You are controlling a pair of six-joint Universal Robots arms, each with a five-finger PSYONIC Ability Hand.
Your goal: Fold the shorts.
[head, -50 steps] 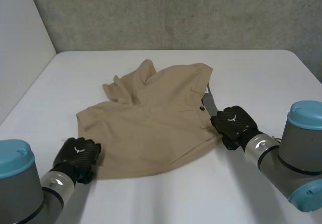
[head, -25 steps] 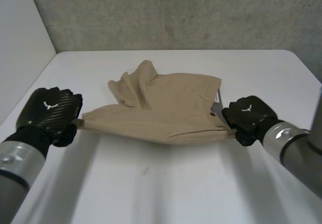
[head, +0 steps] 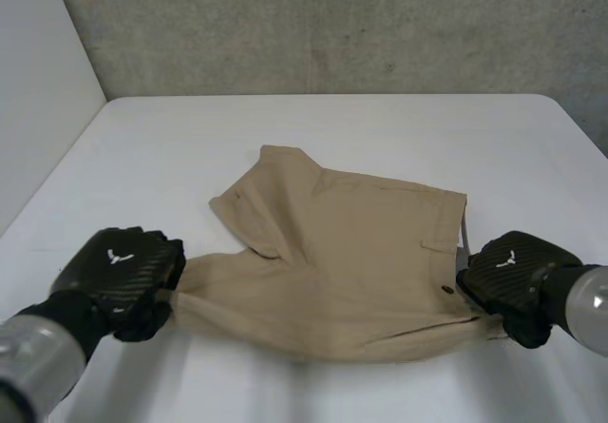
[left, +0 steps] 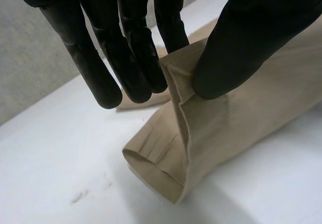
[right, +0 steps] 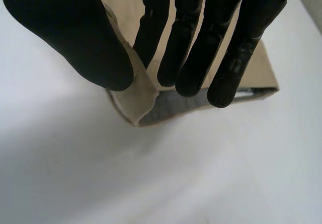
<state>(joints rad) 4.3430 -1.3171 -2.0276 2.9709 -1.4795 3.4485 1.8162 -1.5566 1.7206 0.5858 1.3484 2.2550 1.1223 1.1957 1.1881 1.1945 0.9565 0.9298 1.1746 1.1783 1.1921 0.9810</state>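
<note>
Now my left hand [head: 119,271] pinches a leg hem of the tan shorts [head: 351,261], thumb against fingers in its wrist view. They span the white surface [head: 380,128] to my right hand [head: 518,276], pinching the waistband, whose grey lining its wrist view reveals.

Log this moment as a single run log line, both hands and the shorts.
left hand: pinches tan cloth shorts at leg hem | right hand: pinches waistband end | near edge raised above white table

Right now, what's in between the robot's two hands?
The shorts. In the head view they span the whole gap above the table, from the left hand, which pinches one end, to the right hand, which pinches the other.
</note>
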